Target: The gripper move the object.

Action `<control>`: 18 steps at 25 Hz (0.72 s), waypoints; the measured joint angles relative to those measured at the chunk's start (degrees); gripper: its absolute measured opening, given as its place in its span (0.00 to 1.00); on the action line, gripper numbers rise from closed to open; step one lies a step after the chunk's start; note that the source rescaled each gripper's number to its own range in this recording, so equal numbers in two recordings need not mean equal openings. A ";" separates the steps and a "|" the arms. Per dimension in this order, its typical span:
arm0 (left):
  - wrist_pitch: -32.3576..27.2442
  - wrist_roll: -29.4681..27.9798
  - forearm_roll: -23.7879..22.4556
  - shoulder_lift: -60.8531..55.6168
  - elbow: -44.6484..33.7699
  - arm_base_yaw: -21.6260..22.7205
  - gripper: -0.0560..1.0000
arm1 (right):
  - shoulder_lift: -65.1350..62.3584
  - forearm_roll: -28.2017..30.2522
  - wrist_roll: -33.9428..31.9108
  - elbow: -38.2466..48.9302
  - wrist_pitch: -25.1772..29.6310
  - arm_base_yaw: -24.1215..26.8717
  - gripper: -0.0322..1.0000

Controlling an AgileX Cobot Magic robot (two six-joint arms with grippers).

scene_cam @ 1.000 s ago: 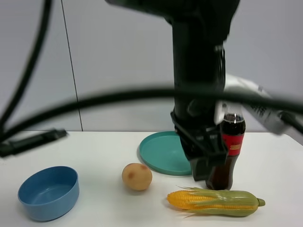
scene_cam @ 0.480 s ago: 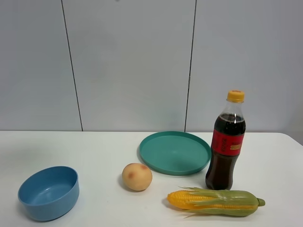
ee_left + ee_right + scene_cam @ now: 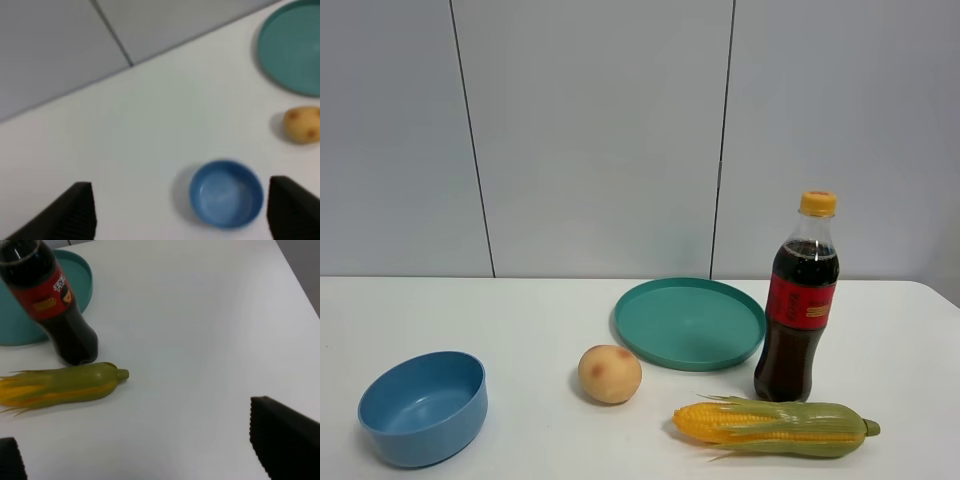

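The toy corn cob, yellow kernels half wrapped in green husk, lies on its side at the front right of the white table, just in front of the cola bottle. It also shows in the right wrist view, stalk end toward the open table. My right gripper is open and empty, high above the table and apart from the corn. My left gripper is open and empty, high above the blue bowl. Neither gripper shows in the exterior high view.
A teal plate lies behind the corn, left of the bottle. A round peach sits left of the corn. The blue bowl stands at the front left. The table's right edge is well away from the bottle.
One second ago a dark arm and cables filled the exterior high view in front of the bottle; they have left that view. The corn, bottle, peach, plate and bowl have not moved.
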State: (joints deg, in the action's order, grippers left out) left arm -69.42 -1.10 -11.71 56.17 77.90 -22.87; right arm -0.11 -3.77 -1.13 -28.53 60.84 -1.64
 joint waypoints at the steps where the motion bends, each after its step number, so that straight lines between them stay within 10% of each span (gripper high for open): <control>1: 0.00 -0.12 0.67 -3.20 -3.18 0.95 0.49 | 0.00 0.00 0.00 0.00 0.00 0.00 1.00; 18: 1.26 -6.52 9.34 -44.78 -42.33 20.86 0.56 | 0.00 0.00 0.00 0.00 0.00 0.00 1.00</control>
State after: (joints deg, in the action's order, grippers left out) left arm -68.17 -7.62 -2.38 11.38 35.58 -2.01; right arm -0.11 -3.77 -1.13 -28.53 60.84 -1.64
